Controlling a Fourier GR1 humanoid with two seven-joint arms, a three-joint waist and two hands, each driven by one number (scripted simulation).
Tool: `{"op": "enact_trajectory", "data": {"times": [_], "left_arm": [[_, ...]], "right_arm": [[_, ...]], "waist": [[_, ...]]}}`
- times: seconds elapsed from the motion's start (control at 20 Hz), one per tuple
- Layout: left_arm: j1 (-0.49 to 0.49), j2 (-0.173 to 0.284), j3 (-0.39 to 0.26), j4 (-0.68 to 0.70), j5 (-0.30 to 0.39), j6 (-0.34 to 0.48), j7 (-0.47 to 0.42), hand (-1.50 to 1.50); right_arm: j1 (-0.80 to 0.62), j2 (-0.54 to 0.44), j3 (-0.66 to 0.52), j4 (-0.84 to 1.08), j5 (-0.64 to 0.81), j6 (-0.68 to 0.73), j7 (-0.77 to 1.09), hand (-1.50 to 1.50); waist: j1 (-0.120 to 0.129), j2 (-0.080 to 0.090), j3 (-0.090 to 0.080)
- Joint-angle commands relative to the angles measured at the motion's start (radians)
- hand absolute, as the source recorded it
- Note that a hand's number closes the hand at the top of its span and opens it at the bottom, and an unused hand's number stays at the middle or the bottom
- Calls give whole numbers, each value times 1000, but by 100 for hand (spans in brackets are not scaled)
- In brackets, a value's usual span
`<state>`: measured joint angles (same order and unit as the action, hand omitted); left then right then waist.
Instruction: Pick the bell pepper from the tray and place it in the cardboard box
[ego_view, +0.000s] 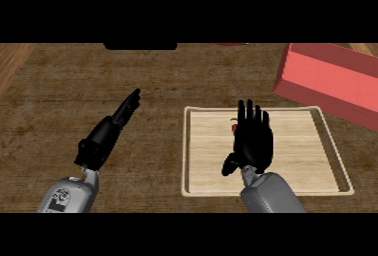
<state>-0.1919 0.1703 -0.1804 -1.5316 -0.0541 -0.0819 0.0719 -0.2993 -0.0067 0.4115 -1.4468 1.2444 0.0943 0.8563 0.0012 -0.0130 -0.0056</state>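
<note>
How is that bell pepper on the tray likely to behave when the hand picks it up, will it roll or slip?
Hard to judge: the right hand hovers open over the bell pepper, leaving only a red sliver with a yellowish tip visible. It looks small beside the hand, so probably light. If rounded, it might roll on the flat tray, though the raised rim should probably contain it.

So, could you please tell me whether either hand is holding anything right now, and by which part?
Nothing is held. The right hand hovers open over the tray, mostly hiding the bell pepper; the left hand is open beside the tray.
</note>
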Motion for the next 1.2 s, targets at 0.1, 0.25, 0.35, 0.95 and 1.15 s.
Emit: {"op": "enact_trajectory", "data": {"times": [0.1, 0.25, 0.35, 0.95, 1.15], "left_arm": [[0, -10, 5, -36, -5, -19, 42, 0], [-18, -29, 11, 19, -23, -17, 5, 0], [-18, -18, 24, -15, -21, -11, 35, 0], [39, -21, 22, -30, -45, -26, -7, 0], [6, -96, -11, -38, -80, 17, 44, 0]], "right_arm": [[36, -25, -25, 139, 20, -85, -80, -150], [-46, -25, -74, 126, 0, 2, -80, 150], [28, -54, -24, 135, 18, -36, -130, 150], [56, -356, -283, 49, -263, 66, -539, 150], [6, -345, -304, 87, -182, -30, -546, 150]], "waist": [[3, 14, 6], [2, 14, 6], [2, 13, 6], [-6, 12, 6], [-2, 13, 6]]}}
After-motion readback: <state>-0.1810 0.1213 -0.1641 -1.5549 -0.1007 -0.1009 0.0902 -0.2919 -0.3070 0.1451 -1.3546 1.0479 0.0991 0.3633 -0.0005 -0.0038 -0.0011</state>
